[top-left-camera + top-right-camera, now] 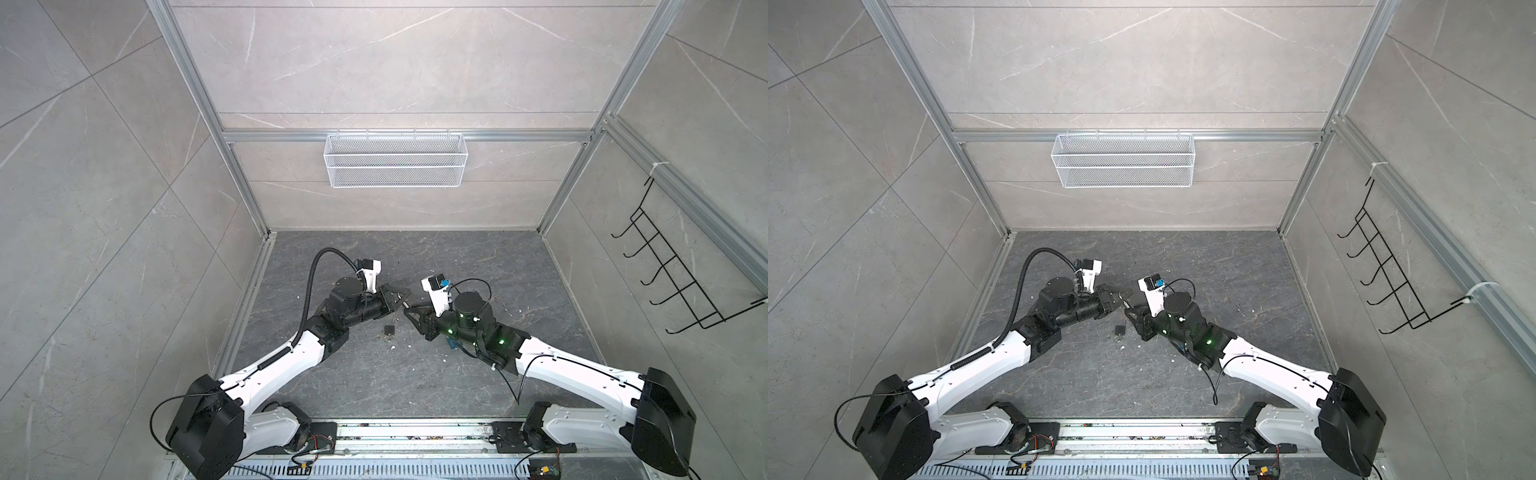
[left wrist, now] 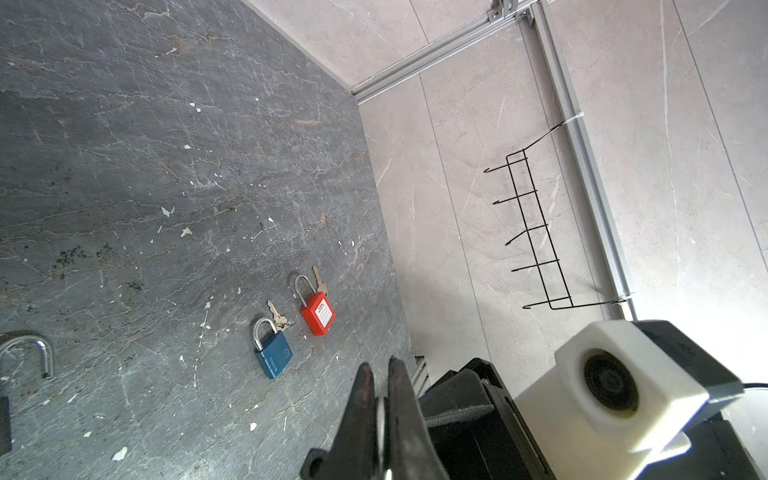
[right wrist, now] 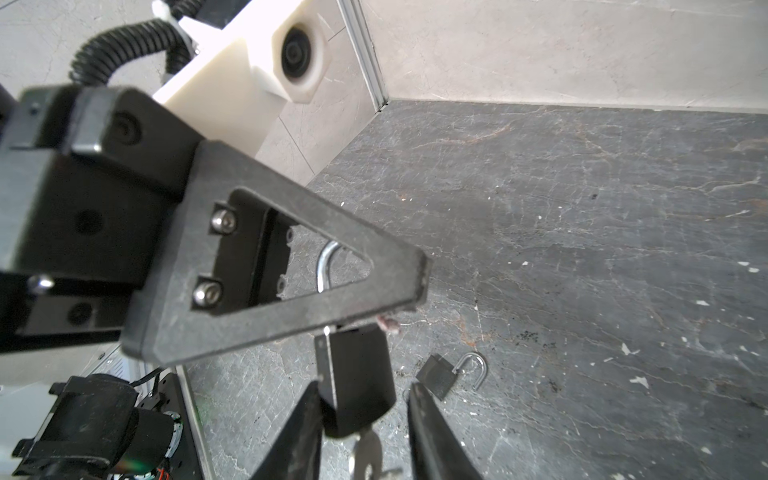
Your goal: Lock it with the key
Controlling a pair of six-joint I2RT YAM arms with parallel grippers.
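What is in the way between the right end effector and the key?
Nothing visible. The key sticks out under the raised black padlock, right between the right end effector's open fingers, with bare gaps on both sides.

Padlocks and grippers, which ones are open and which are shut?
Held black padlock: hanging in the air, key in its bottom, shackle unclear.
Table black padlock: shackle open.
Blue padlock: shackle shut.
Red padlock: shackle shut.
Left gripper: shut on that hanging padlock.
Right gripper: open, either side of it.
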